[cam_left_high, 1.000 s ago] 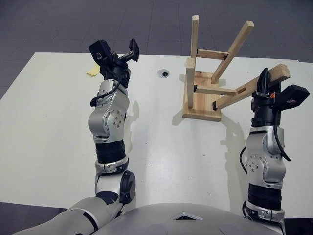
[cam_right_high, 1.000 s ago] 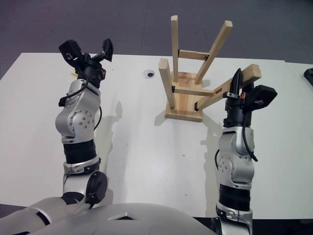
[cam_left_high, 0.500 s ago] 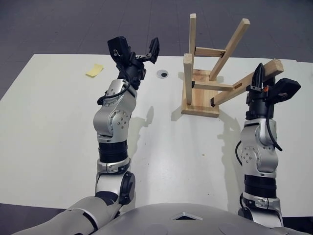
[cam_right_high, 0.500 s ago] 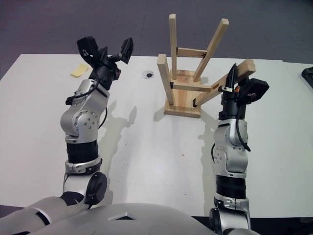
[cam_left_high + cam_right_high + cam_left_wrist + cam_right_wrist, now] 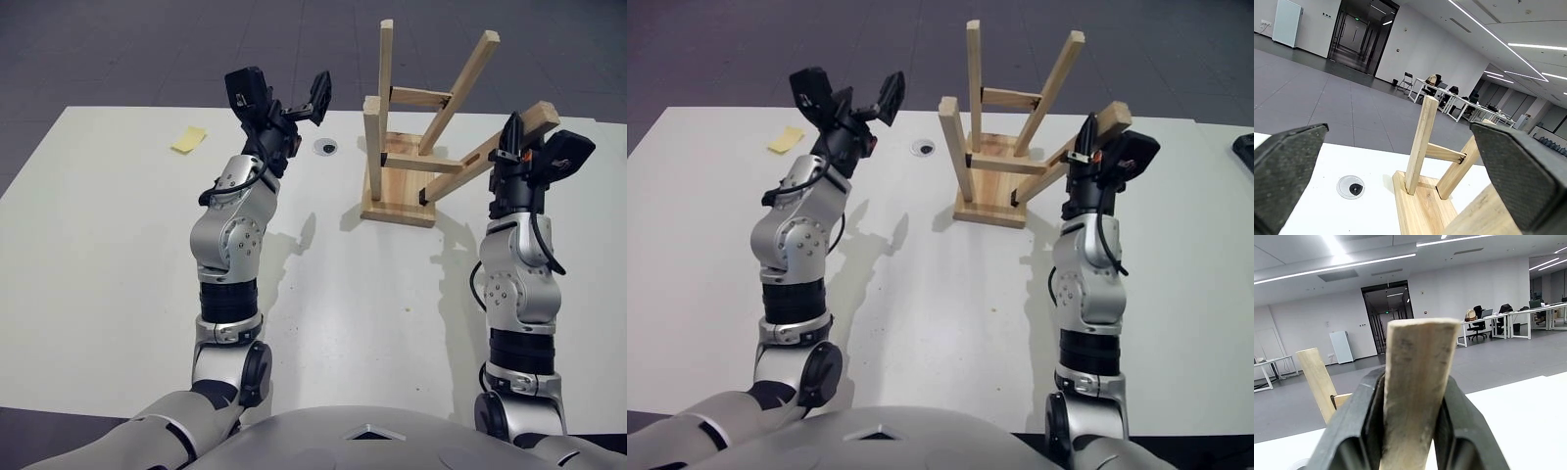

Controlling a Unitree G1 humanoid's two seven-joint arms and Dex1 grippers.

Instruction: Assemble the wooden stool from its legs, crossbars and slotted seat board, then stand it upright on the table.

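The wooden stool (image 5: 396, 189) lies upside down on the white table (image 5: 98, 274), seat board down and legs pointing up. My right gripper (image 5: 509, 147) is shut on the outer end of the stool's slanted right leg (image 5: 468, 164). In the right wrist view that leg (image 5: 1415, 396) sits clamped between the black fingers (image 5: 1364, 421). My left gripper (image 5: 284, 96) hangs open in the air to the left of the stool, at about the height of the leg tops, holding nothing. In the left wrist view the stool (image 5: 1420, 142) stands beyond the two spread pads (image 5: 1283, 161).
A round cable grommet (image 5: 326, 147) sits in the table just left of the stool. A yellow sticky note (image 5: 189, 139) lies at the far left. A dark object (image 5: 1244, 147) shows at the table's right edge. Open table surface lies in front of both arms.
My left arm has swung right toward the stool, gripper still open. My right gripper has moved farther back and left with the leg, nudging the stool slightly away.
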